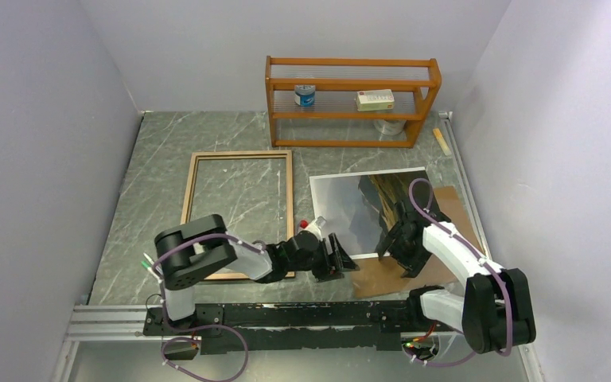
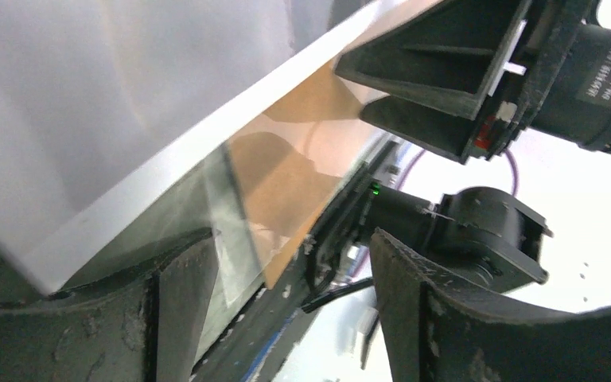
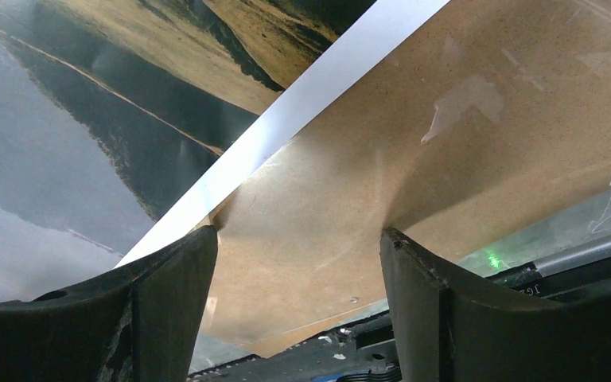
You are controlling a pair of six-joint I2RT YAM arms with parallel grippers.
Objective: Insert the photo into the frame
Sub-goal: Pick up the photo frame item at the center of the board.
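Observation:
The photo (image 1: 350, 203) lies picture side up to the right of the middle, partly on a brown cardboard sheet (image 1: 453, 215). The frame (image 1: 190, 185) lies flat to its left, light wood side up, with bare table inside it. My left gripper (image 1: 348, 261) is at the photo's near left corner, jaws open. In the left wrist view the photo's pale sheet (image 2: 127, 119) runs just above the left finger, and my left gripper (image 2: 290, 247) holds nothing. My right gripper (image 1: 402, 253) stands open at the photo's near edge. In its wrist view the right gripper (image 3: 298, 235) spans cardboard (image 3: 445, 119), with the photo (image 3: 87, 119) by its left finger.
An orange-brown shelf rack (image 1: 350, 61) stands at the back with a blue can (image 1: 305, 95) and a small box (image 1: 375, 99) on it. A short wooden strip (image 1: 441, 141) lies at the back right. Walls close in on three sides.

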